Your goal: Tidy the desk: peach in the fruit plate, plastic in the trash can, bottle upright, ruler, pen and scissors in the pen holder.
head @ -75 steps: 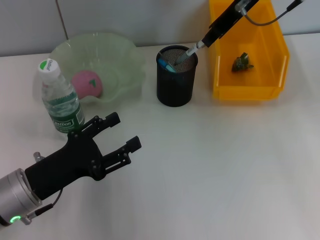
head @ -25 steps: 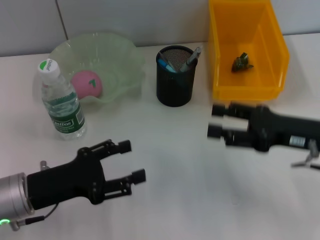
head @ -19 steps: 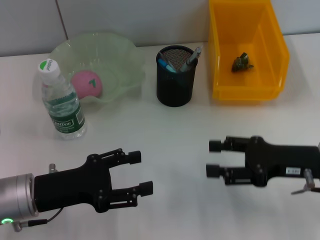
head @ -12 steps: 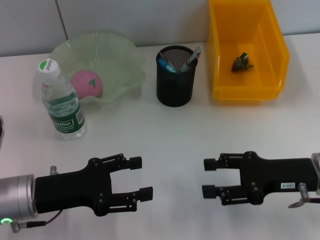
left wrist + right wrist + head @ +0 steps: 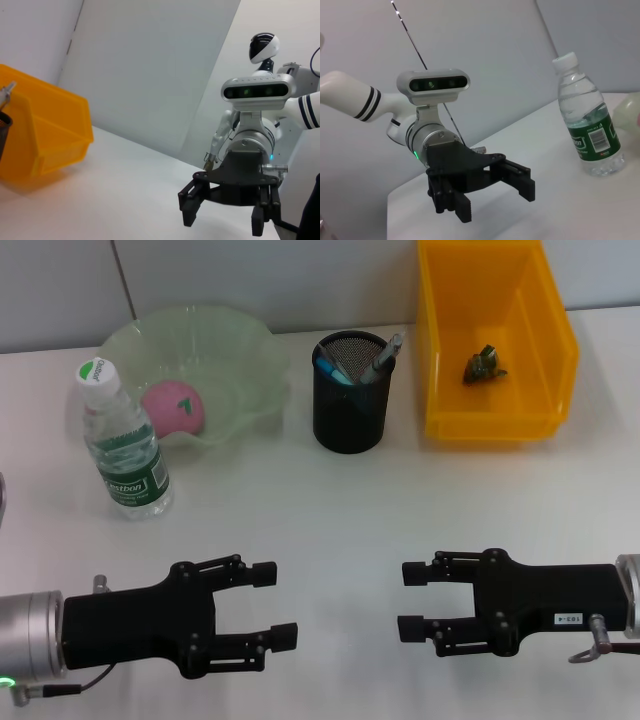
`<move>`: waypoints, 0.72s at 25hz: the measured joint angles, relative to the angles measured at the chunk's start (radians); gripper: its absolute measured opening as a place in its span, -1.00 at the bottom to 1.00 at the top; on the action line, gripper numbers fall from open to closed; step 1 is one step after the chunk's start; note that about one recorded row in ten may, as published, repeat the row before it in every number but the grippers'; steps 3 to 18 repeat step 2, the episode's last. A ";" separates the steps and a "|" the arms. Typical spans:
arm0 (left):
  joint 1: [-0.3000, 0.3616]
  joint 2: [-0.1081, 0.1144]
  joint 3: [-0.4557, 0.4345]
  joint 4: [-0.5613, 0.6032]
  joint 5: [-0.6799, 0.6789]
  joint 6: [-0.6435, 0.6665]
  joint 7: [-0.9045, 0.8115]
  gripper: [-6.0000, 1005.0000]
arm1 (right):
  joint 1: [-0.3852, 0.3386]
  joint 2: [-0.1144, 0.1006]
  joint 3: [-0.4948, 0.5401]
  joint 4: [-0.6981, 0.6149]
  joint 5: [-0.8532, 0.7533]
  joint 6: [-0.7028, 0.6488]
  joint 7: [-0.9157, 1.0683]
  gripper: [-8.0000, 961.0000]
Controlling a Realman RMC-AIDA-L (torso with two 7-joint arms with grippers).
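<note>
Both hands wide open and empty, low over the white tabletop [image 5: 330, 510].

Left hand [image 5: 267, 603] faces right hand [image 5: 413, 600]; peach [image 5: 175, 407] in fruit plate [image 5: 250, 350], bottle [image 5: 120, 440] upright, pen [image 5: 381, 357] in pen holder [image 5: 350, 410], plastic [image 5: 484, 364] in yellow trash can [image 5: 495, 425].

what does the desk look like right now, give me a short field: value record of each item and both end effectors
peach: in the green fruit plate
bottle: upright, beside the plate
pen holder: black mesh cup holding pen and blue-handled items
trash can: yellow bin with crumpled plastic inside
left end effector: open, empty, low over the near desk
right end effector: open, empty, facing the left one
</note>
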 joint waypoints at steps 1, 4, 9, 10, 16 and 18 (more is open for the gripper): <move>0.000 0.000 0.002 -0.001 0.000 0.000 0.000 0.64 | 0.000 0.000 0.000 0.000 0.000 0.000 0.000 0.58; -0.001 0.000 0.007 -0.004 0.000 0.000 0.000 0.64 | 0.001 0.001 0.000 0.000 0.000 0.000 0.000 0.58; -0.001 0.000 0.007 -0.004 0.000 0.000 0.000 0.64 | 0.001 0.001 0.000 0.000 0.000 0.000 0.000 0.58; -0.001 0.000 0.007 -0.004 0.000 0.000 0.000 0.64 | 0.001 0.001 0.000 0.000 0.000 0.000 0.000 0.58; -0.001 0.000 0.007 -0.004 0.000 0.000 0.000 0.64 | 0.001 0.001 0.000 0.000 0.000 0.000 0.000 0.58; -0.001 0.000 0.007 -0.004 0.000 0.000 0.000 0.64 | 0.001 0.001 0.000 0.000 0.000 0.000 0.000 0.58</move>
